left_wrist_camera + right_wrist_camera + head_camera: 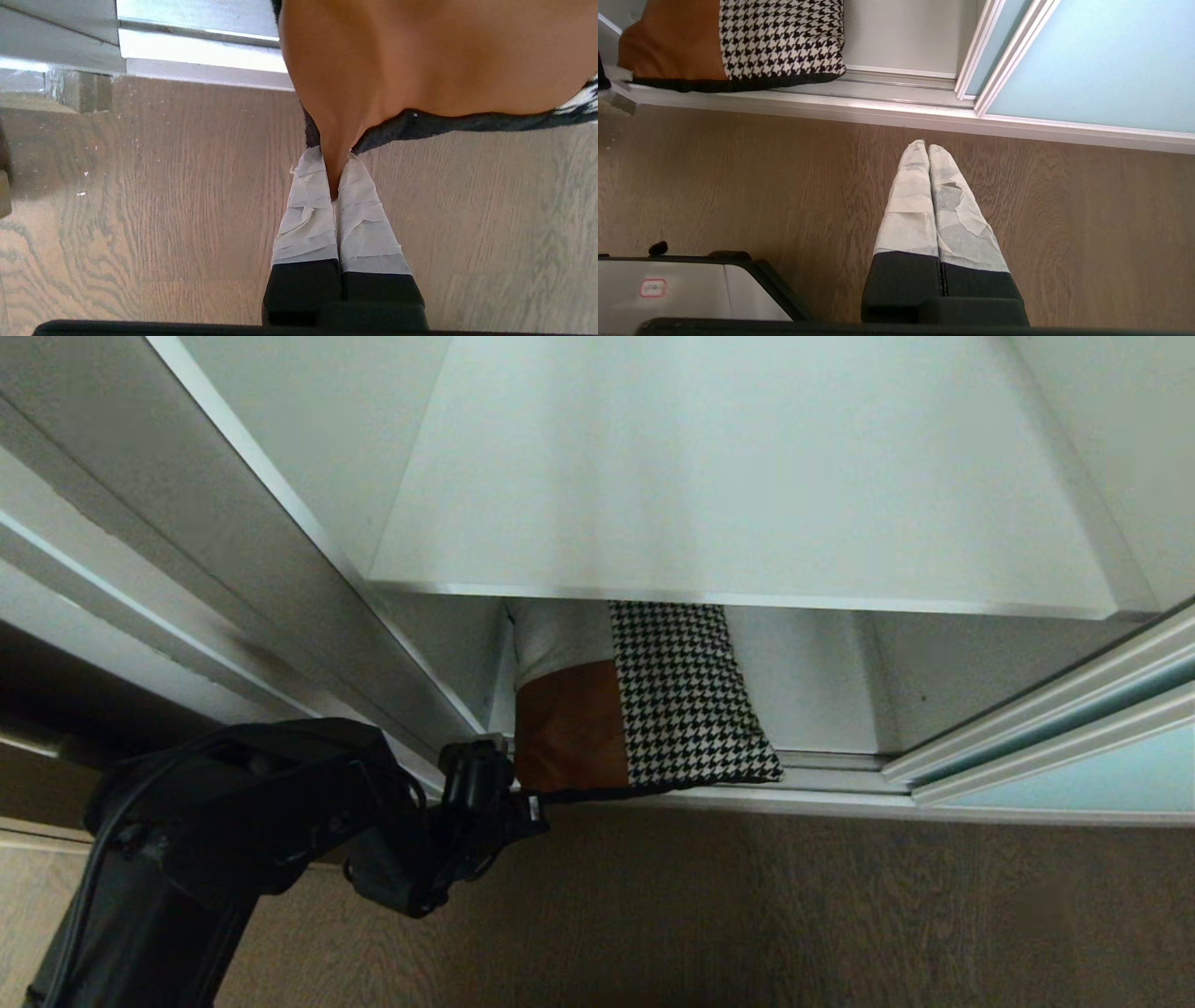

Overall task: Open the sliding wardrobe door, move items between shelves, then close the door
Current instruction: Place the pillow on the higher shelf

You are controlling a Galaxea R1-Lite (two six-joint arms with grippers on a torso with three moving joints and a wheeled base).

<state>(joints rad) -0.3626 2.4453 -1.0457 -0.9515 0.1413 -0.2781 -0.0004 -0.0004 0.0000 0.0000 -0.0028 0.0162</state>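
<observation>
The patchwork cushion lies on the wardrobe's bottom board, under a white shelf [747, 476]. Its rust-brown piece is on the left, its houndstooth piece on the right, and a black edge lies along the front. My left gripper [525, 801] is at the cushion's front left corner, just above the wood floor. In the left wrist view the left gripper [334, 158] is shut on a pinch of the rust-brown fabric [420, 56]. My right gripper [927, 148] hangs shut and empty over the floor. The sliding wardrobe door [1101, 60] stands slid to the right.
A silver door frame [233, 579] runs diagonally at the left of the opening. The bottom track [896, 86] runs along the wardrobe's front edge. The wood floor [840, 915] lies in front. A corner of my white base [668, 289] shows in the right wrist view.
</observation>
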